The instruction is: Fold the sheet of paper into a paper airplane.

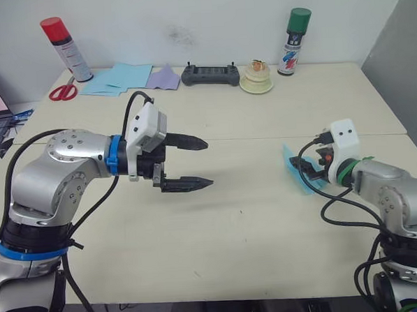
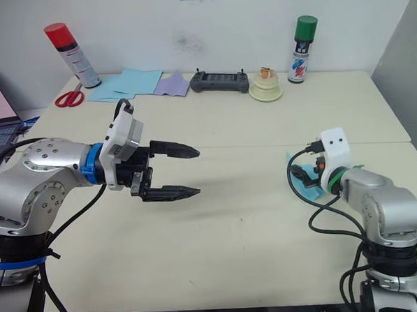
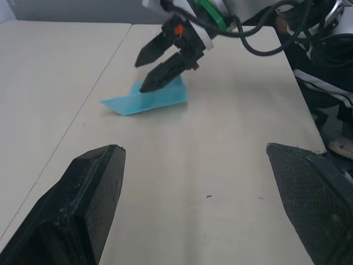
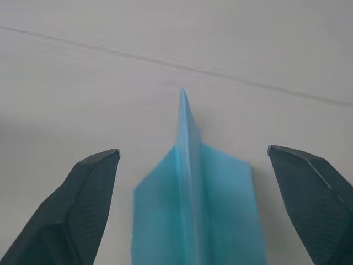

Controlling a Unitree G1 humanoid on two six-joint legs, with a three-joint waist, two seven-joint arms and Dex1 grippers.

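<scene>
The paper airplane (image 3: 149,99) lies on the cream desk (image 1: 227,246) near its right edge, a small, narrow, pointed shape of light blue paper with a raised centre ridge and flat wings to either side. In the right wrist view its nose (image 4: 183,102) points away from the wrist toward a seam line that crosses the desk.

The right gripper (image 3: 157,69) hovers at the airplane, its jaws released and spread on either side of the folded shape; its two black fingers (image 4: 83,204) flank the wings without closing on them. From the left wrist view one fingertip comes down right at the airplane's upper edge; whether it touches the paper cannot be told.

The left gripper (image 1: 184,162) hangs above the middle of the desk, well apart from the airplane, its jaws also released, with a clear gap between the two fingers (image 2: 170,193) and nothing between them. It points toward the right edge.

Along the far edge of the desk stand a red-capped spray can (image 1: 66,49) at the far left corner, red-handled scissors (image 1: 63,90) beside it, a loose pile of blue sheets (image 1: 117,78), a lavender sheet (image 1: 164,77), a dark handheld controller (image 1: 210,75), a small cake-like ornament (image 1: 256,79) and a green-capped spray can (image 1: 293,42).
</scene>
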